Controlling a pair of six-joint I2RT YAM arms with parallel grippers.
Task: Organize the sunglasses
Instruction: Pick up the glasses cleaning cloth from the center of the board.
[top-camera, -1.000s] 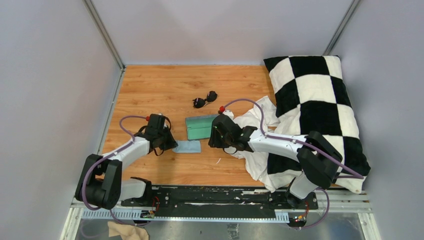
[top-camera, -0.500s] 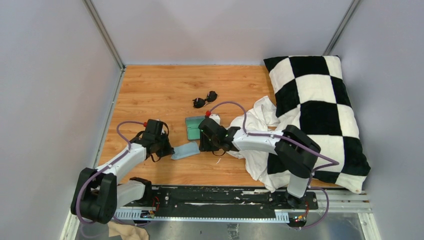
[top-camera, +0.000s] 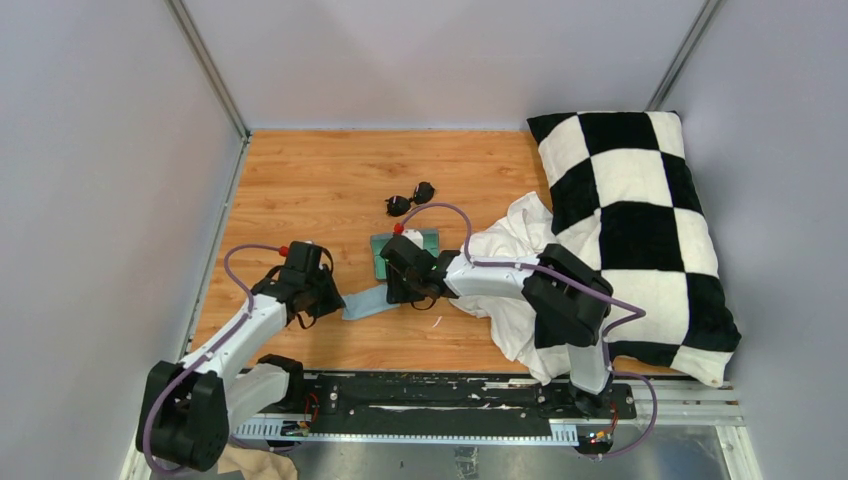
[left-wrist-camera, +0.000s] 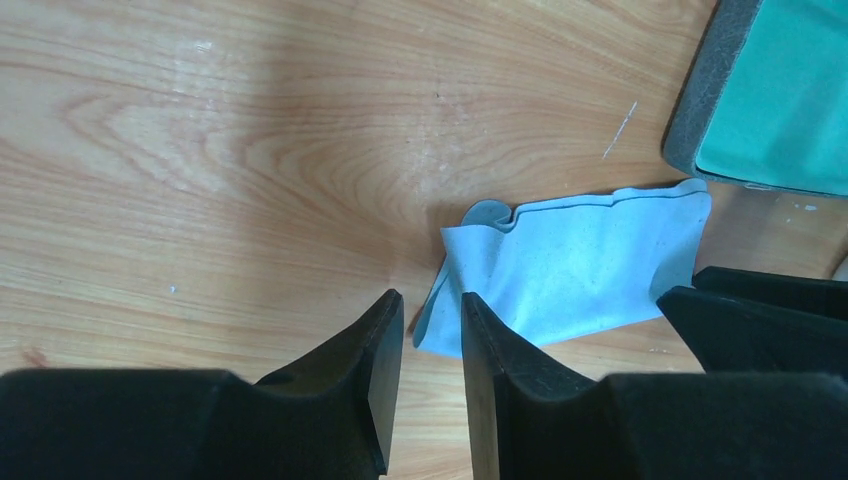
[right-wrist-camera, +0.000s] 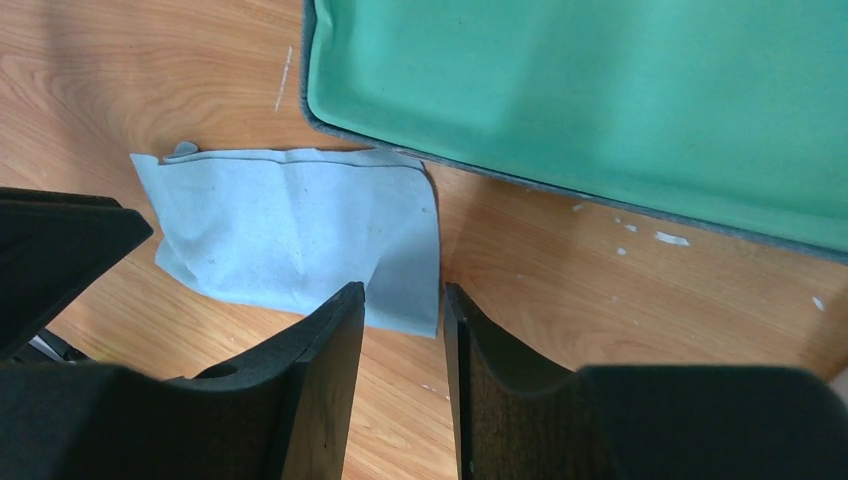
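Observation:
The black sunglasses (top-camera: 411, 198) lie on the wooden table, beyond the open grey-blue case (top-camera: 420, 240) with its teal-green inside, which also shows in the left wrist view (left-wrist-camera: 770, 110) and the right wrist view (right-wrist-camera: 600, 90). A light blue cloth (top-camera: 365, 302) lies in front of the case. My left gripper (top-camera: 335, 300) is at the cloth's left corner (left-wrist-camera: 580, 270), jaws slightly apart (left-wrist-camera: 425, 305), with wood showing between them. My right gripper (top-camera: 395, 293) is at the cloth's right corner (right-wrist-camera: 290, 220), jaws slightly apart (right-wrist-camera: 403, 295). Neither gripper is near the sunglasses.
A large black-and-white checked pillow (top-camera: 640, 210) fills the right side, with a crumpled white fabric (top-camera: 510, 240) against it under the right arm. Grey walls close in the table at the left, the back and the right.
Both grippers have moved left and toward the near edge. The blue cloth has swung at its left end toward the near edge and now lies slanted. The sunglasses have not moved.

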